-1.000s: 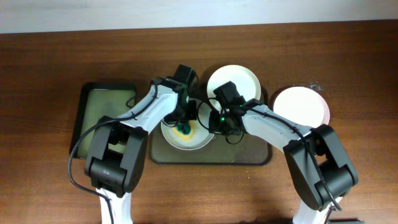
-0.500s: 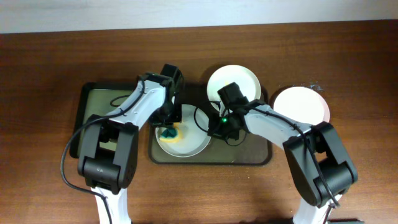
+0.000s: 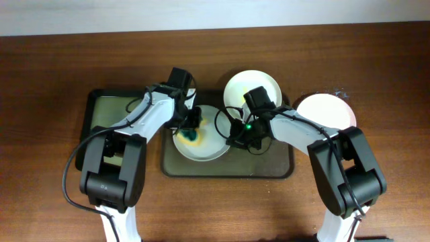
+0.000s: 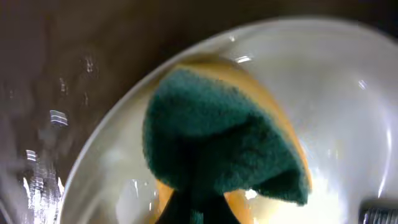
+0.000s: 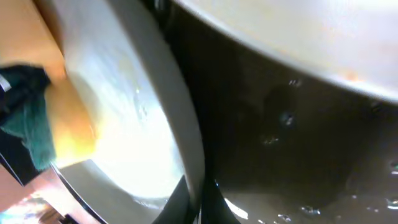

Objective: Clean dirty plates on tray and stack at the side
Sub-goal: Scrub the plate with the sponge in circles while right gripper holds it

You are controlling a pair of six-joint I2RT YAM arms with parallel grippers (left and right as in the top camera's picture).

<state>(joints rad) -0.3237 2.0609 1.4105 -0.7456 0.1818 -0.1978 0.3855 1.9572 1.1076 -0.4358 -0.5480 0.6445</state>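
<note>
On the dark tray (image 3: 269,168) lies a white plate (image 3: 205,149) with yellow smears. My left gripper (image 3: 190,128) is shut on a green-and-yellow sponge (image 3: 192,134) and presses it into the plate's left half. In the left wrist view the sponge (image 4: 224,143) fills the middle over the plate (image 4: 348,93). My right gripper (image 3: 233,138) is shut on this plate's right rim (image 5: 180,124), with one finger on each side of it. A second plate (image 3: 252,86) sits at the tray's far edge. A third plate (image 3: 326,114) lies off the tray to the right.
A smaller black-rimmed tray (image 3: 111,121) with a greenish inside lies left of the big tray. Both arms reach in over the big tray from left and right. Bare wooden table (image 3: 376,60) surrounds everything.
The left gripper with the sponge slid left across the plate, then back toward its middle. The right gripper has kept its hold on the rim and barely moved.
</note>
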